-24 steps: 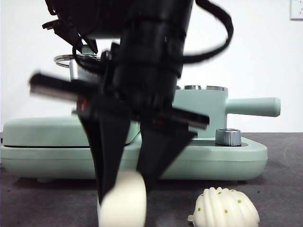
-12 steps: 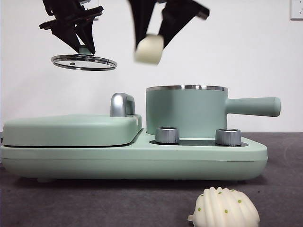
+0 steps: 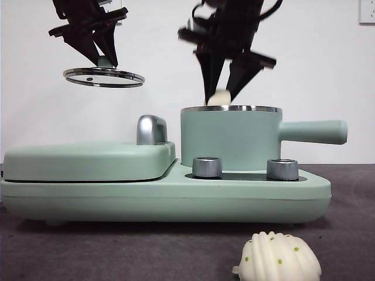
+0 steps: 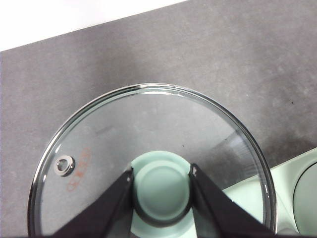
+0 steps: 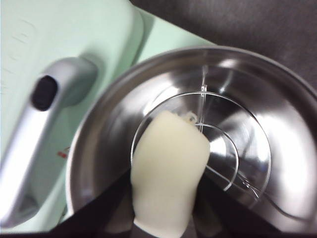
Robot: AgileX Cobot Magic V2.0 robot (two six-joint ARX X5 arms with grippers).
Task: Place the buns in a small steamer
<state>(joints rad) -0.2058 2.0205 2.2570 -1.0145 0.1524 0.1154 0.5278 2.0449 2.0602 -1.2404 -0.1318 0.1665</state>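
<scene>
Over steamer (image 3: pixel 228 137); cream bun (image 5: pixel 167 168) clamped in right tool (image 3: pixel 221 99).

My right gripper (image 3: pixel 220 93) shows smeared with motion in the front view, its outline soft. The smooth cream bun (image 3: pixel 218 99) between my fingers (image 3: pixel 208 79) shows there only as a small pale sliver; the steamer's steel rim (image 3: pixel 231 109) hides its lower part. In the right wrist view that bun (image 5: pixel 168 171) runs off the picture's edge and covers much of the wire rack (image 5: pixel 237 158) in the steamer. The ridged bun (image 3: pixel 277 257) is cut off at its base by the front picture's edge. In the left wrist view, the glass lid (image 4: pixel 148 129) is cropped near my fingers (image 4: pixel 111 208), and its orange print (image 4: pixel 79 171) is too faint to read.
</scene>
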